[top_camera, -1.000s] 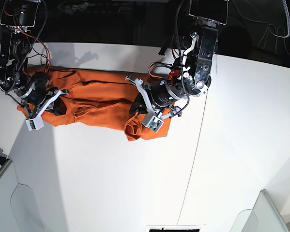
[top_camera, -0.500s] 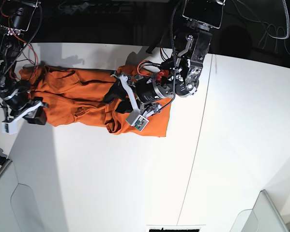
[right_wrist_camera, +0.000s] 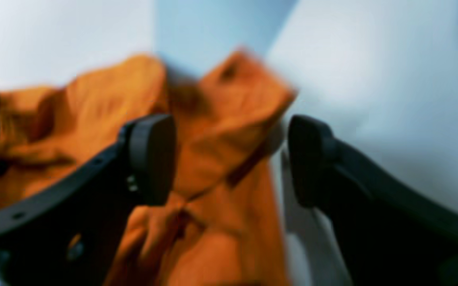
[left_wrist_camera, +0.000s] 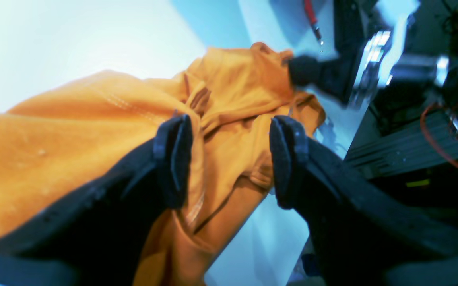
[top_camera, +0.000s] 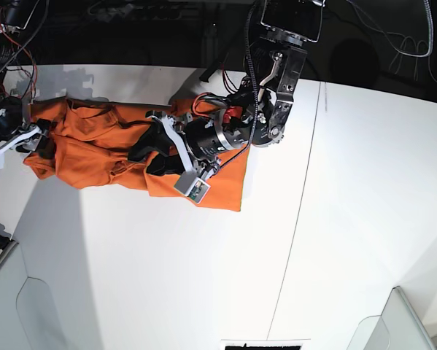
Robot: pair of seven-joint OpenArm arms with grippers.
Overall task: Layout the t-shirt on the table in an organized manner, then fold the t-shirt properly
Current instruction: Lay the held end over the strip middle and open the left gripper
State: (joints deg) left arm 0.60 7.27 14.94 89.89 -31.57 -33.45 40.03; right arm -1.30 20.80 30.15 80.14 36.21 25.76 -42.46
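Observation:
The orange t-shirt (top_camera: 94,149) lies crumpled lengthwise on the white table (top_camera: 203,277), from the far left edge to about the middle. My left gripper (top_camera: 147,152) is open well above the shirt. In the left wrist view (left_wrist_camera: 229,159) wrinkled cloth (left_wrist_camera: 229,119) lies between the spread fingers (left_wrist_camera: 173,159). My right gripper (top_camera: 43,142) is open at the shirt's left end. The blurred right wrist view (right_wrist_camera: 229,159) shows a shirt fold (right_wrist_camera: 221,131) between its fingers (right_wrist_camera: 151,159). No white tag shows.
A thin dark seam (top_camera: 298,219) runs down the table right of the shirt. Grey trays stand at the front right corner (top_camera: 404,321) and front left corner (top_camera: 6,292). Cables and dark frame parts run along the far edge (top_camera: 167,29).
My left gripper has moved left across the shirt, and the bunched lump at the right end has flattened. My right gripper has moved left and up to the shirt's left end.

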